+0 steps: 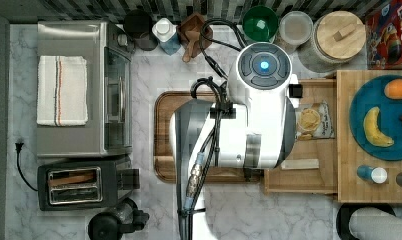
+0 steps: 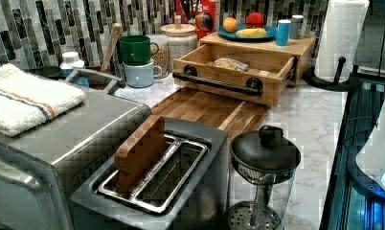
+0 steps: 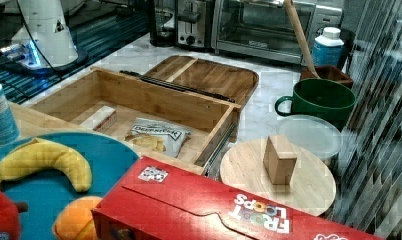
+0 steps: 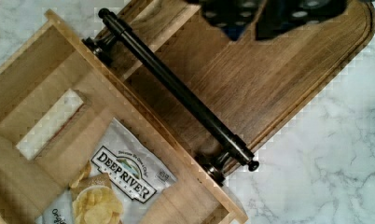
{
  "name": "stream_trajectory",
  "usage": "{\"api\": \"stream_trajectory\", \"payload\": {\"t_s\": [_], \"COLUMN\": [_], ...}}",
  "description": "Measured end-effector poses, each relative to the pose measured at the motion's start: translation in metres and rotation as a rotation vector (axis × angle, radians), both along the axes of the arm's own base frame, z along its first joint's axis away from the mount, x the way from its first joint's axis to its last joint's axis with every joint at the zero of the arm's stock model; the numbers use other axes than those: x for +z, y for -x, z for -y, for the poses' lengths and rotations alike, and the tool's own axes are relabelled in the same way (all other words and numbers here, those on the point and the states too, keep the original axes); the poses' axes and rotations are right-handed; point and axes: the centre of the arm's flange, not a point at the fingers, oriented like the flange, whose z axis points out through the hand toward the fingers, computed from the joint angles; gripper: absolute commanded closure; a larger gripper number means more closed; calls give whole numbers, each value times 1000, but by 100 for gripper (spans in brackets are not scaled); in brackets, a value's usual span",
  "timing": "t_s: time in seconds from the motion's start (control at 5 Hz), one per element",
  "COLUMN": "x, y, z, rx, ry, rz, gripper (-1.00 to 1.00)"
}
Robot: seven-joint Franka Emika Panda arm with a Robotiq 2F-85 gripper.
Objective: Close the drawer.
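The drawer (image 1: 299,189) is a shallow light-wood box, pulled out from under the butcher-block top (image 1: 346,165) and standing open. Its black bar handle (image 4: 176,88) runs along the front wall (image 2: 229,91), beside the dark wooden tray (image 4: 279,84). Inside the drawer (image 3: 154,102) lie a bag of chips (image 4: 115,182) and a small white block (image 4: 50,123). In the wrist view my gripper (image 4: 265,18) hangs high above the dark tray, on the handle side of the drawer (image 4: 153,126) and touching nothing. In the top view my white arm (image 1: 259,110) covers the drawer's front part.
A blue plate with fruit (image 1: 384,117) sits on the butcher-block top. A toaster oven (image 1: 84,87), a toaster (image 1: 84,182) and a French press (image 2: 265,163) stand at the top view's left. Mugs (image 2: 138,50), jars and a cereal box (image 3: 229,210) line the tiled wall. A paper towel roll (image 2: 341,33) stands beside the block.
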Motion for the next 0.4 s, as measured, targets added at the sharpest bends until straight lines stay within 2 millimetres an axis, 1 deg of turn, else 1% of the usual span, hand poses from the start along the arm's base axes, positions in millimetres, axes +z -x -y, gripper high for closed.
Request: {"api": "stream_trajectory", "payload": {"t_s": [0.2,0.4], "x": [-7,-15], "y": [2,12], "z": [2,3], "rx": [49,199], "ry": [-7,-35], "rz": [-19,-105], "gripper": [-100,-100]}}
